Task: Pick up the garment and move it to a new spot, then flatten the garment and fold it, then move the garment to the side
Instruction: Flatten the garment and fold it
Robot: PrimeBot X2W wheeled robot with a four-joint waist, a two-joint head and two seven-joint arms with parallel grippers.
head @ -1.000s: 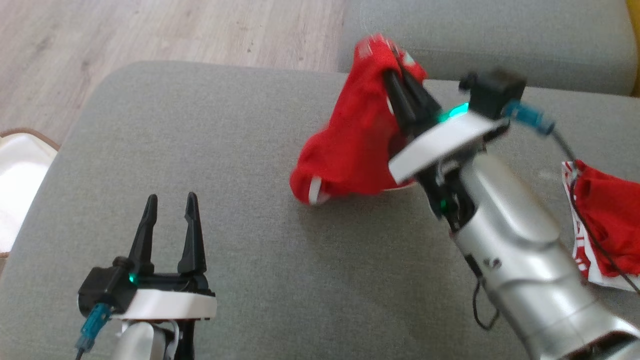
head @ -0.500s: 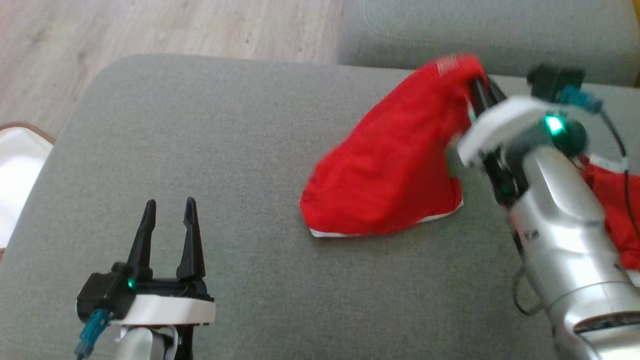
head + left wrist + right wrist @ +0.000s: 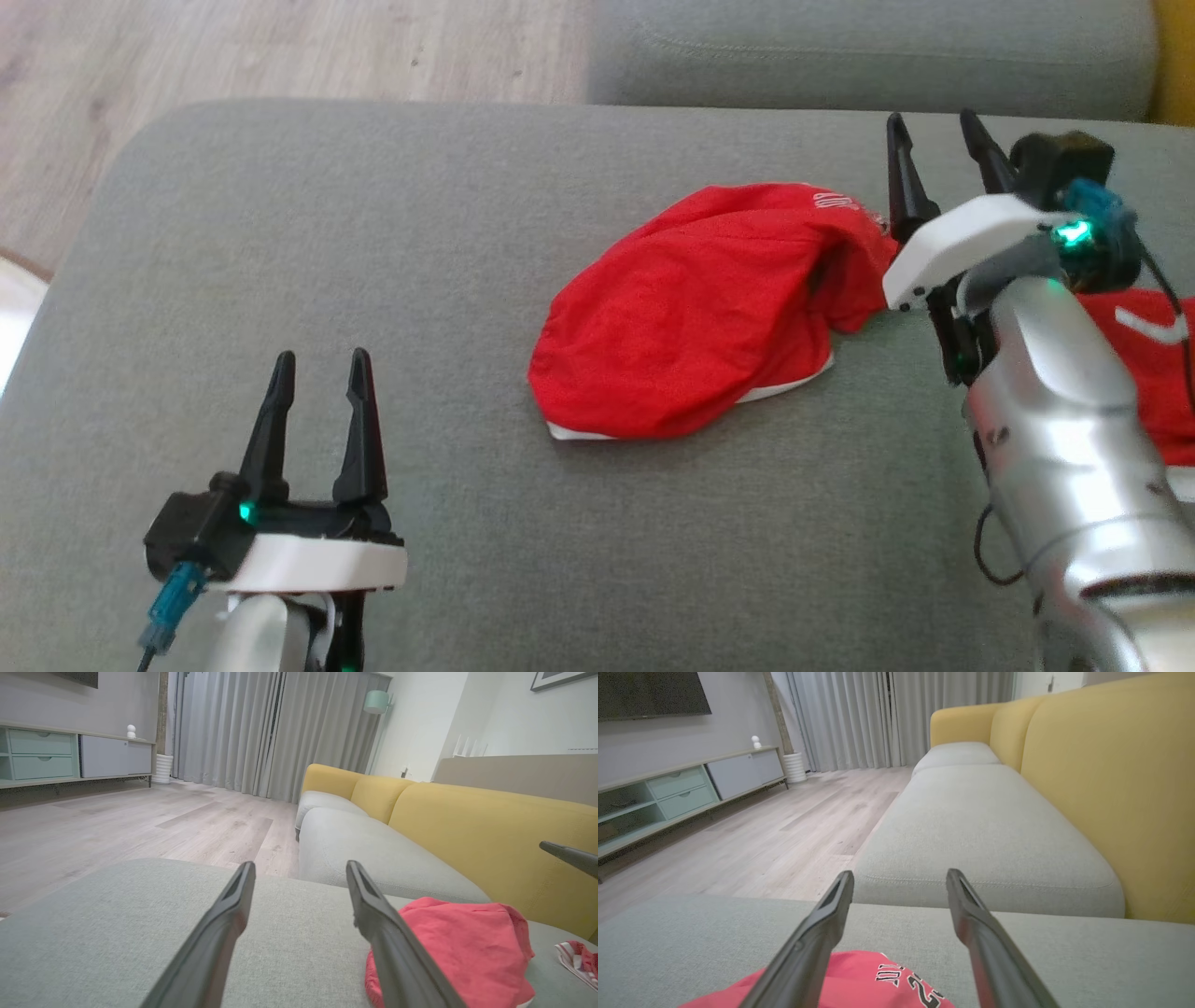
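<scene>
Change noted: the right end effector, clamped on the red garment a second ago, now stands fully open and empty just beside its right edge. The garment lies crumpled on the grey seat cushion. Relocation appears done; flattening is judged next. The left end effector is open, empty and well apart. Black-and-white lettering shows on the garment, possibly a numeral 2; otherwise unreadable.
</scene>
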